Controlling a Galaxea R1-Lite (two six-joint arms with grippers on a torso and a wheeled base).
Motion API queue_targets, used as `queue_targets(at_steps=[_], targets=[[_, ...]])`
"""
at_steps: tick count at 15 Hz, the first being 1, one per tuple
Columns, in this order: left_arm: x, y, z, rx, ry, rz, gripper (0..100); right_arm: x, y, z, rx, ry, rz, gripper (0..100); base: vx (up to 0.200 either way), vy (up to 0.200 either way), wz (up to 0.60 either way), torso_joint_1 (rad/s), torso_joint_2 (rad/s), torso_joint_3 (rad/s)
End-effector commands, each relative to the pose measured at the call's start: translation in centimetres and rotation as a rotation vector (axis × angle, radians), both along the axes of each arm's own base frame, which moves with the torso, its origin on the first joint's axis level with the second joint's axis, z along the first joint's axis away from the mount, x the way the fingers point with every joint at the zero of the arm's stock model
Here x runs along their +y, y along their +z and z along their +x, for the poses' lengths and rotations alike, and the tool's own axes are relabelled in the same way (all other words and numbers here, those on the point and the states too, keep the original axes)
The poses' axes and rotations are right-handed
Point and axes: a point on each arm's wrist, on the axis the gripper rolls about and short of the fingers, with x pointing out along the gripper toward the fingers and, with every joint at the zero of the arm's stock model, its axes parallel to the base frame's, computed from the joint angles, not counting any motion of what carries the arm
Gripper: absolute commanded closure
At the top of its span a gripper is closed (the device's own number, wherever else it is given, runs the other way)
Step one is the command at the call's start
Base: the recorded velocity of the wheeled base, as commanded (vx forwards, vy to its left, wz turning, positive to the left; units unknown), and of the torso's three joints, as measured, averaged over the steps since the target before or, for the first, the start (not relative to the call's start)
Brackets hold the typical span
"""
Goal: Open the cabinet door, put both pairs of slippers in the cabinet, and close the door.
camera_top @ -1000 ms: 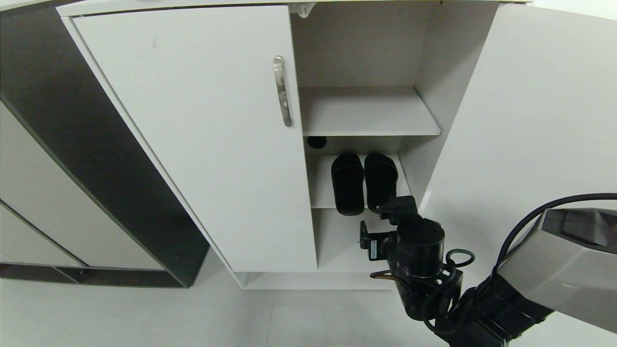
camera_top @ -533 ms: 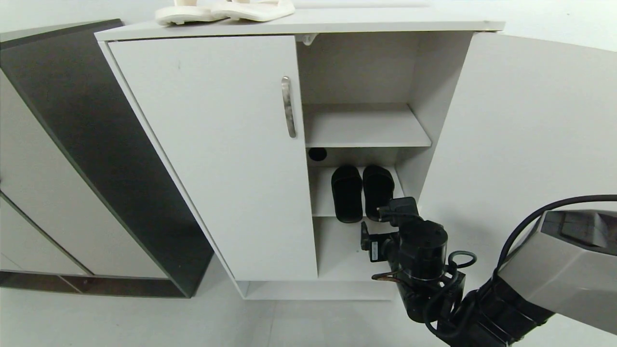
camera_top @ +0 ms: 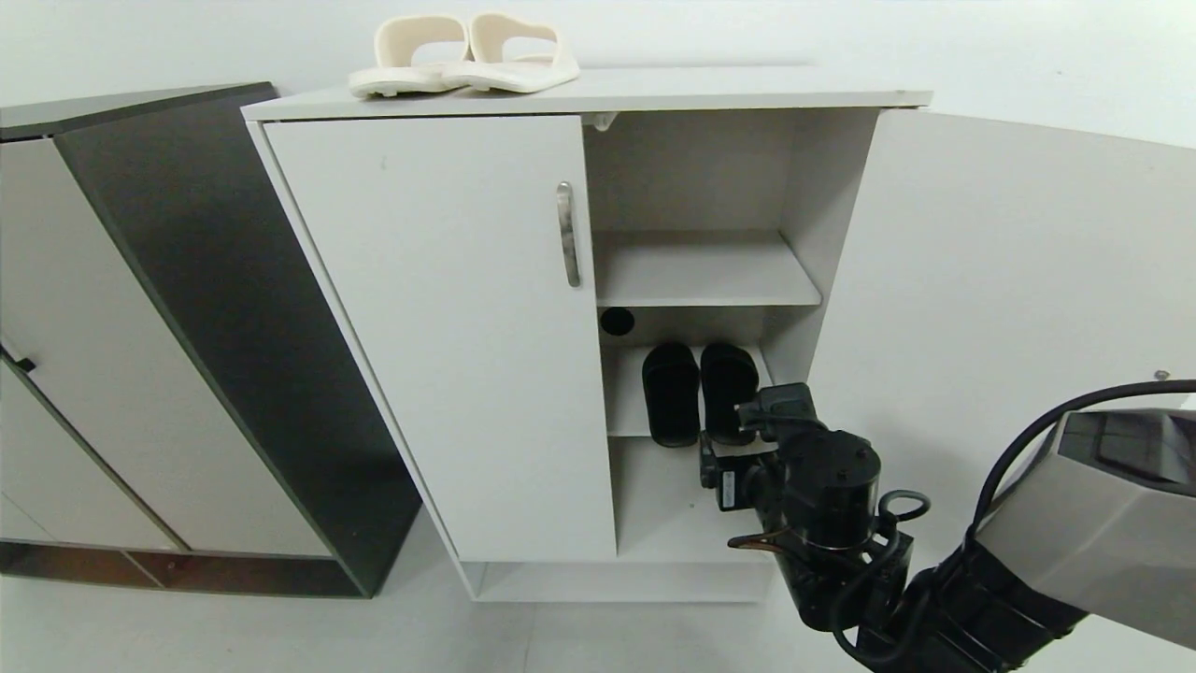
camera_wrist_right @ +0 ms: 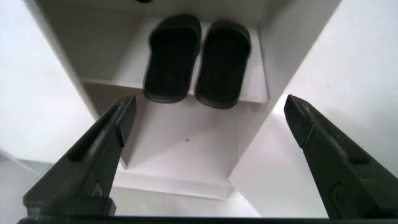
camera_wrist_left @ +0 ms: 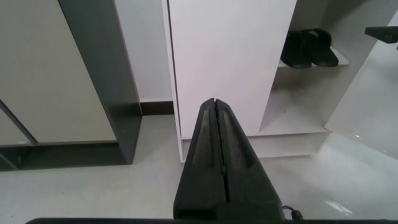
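Cream foam slippers (camera_top: 462,56) atop white wooden cabinet (camera_top: 747,90): likely light, soft (pinch the straps). Right pincer (camera_wrist_right: 209,106) spread, left pincer (camera_wrist_left: 214,106) pressed together.

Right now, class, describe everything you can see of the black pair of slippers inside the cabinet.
The black pair of slippers are matte slides with broad straps, rubbery-looking. They lie flat, side by side and nearly touching, on the lower shelf in the open right half, their ends overhanging its front edge. Nothing grips them; the open right gripper hangs in front, apart.
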Motion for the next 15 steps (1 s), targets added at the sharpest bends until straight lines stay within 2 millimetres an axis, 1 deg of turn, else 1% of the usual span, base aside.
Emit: queue_targets(at_steps=[1,5,6,7,9,15], targets=[[0.0,0.0,0.0,0.001,-0.001,-0.001,100,-0.5,0.1,-0.5,0.007,0.02,-0.004,0,0.0,0.0,0.0,0.0,0.0,0.0],[0.0,0.0,0.0,0.001,0.001,-0.002,100,-1.1,0.0,-0.3,-0.008,0.012,-0.008,0,0.0,0.0,0.0,0.0,0.0,0.0],[0.0,0.0,0.0,0.0,0.001,-0.001,100,-1.8,-0.2,0.0,-0.024,-0.004,-0.047,0,0.0,0.0,0.0,0.0,0.0,0.0],[0.0,0.0,0.0,0.001,-0.001,-0.002,100,-2.0,-0.1,-0.2,-0.04,0.004,-0.041,0,0.0,0.0,0.0,0.0,0.0,0.0],[0.0,0.0,0.0,0.0,-0.002,-0.001,100,-2.2,-0.4,-0.4,-0.038,0.03,-0.054,0,0.0,0.2,0.0,-0.002,0.0,0.0],[0.0,0.0,0.0,0.0,-0.001,-0.001,100,-2.2,-0.4,-0.5,-0.034,0.03,-0.059,0,0.0,0.2,0.0,0.006,0.0,0.002]])
